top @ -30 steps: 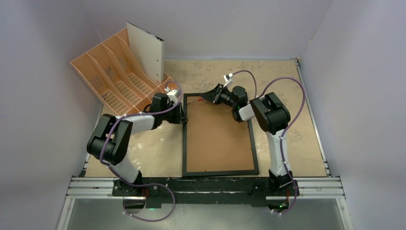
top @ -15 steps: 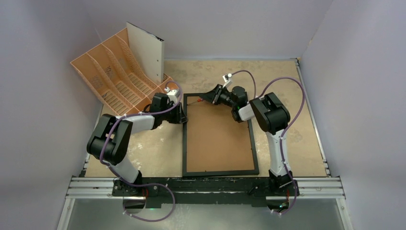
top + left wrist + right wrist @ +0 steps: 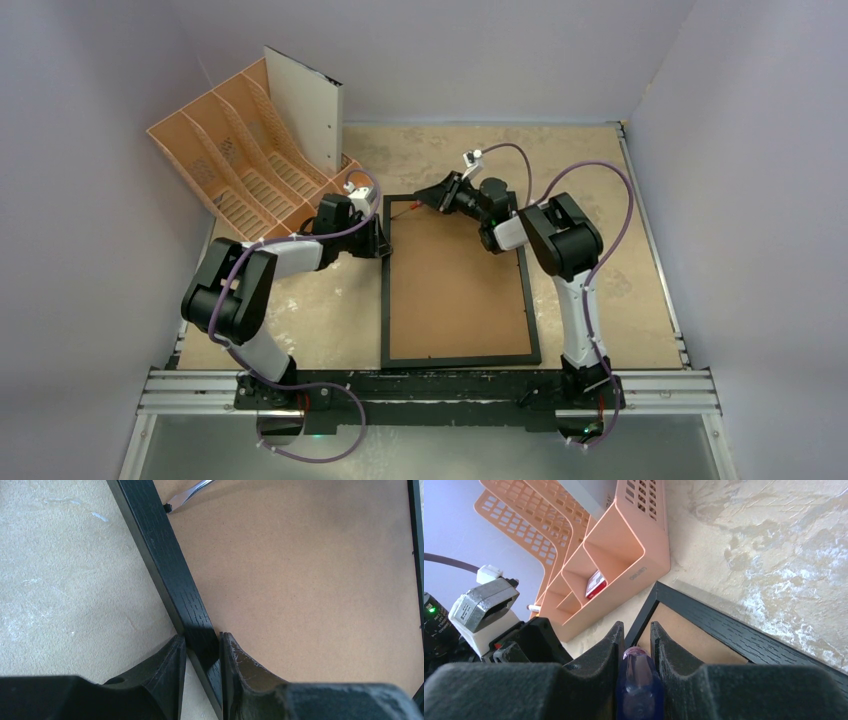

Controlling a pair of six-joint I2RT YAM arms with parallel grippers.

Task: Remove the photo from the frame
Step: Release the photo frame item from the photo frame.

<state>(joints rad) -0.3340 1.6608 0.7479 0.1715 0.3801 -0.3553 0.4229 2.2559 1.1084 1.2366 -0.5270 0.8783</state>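
The black frame [image 3: 385,290] lies face down on the table, its brown backing board [image 3: 455,290] up. The photo is hidden beneath that board. My left gripper [image 3: 381,243] is shut on the frame's left rail [image 3: 165,555], one finger on each side of it [image 3: 203,642]. My right gripper [image 3: 440,195] hovers over the frame's far edge, shut on the blue handle of a screwdriver [image 3: 638,680]. The screwdriver's metal tip [image 3: 187,492] rests on the board at the far left corner, beside the rail.
An orange file organiser [image 3: 235,150] stands at the far left, with a white sheet [image 3: 305,105] upright in it and a small red item [image 3: 595,583] in one slot. Purple walls enclose the table. The metal base rail [image 3: 430,385] runs along the near edge.
My right gripper with the screwdriver has shifted slightly left and away. The left gripper and the frame have not moved.
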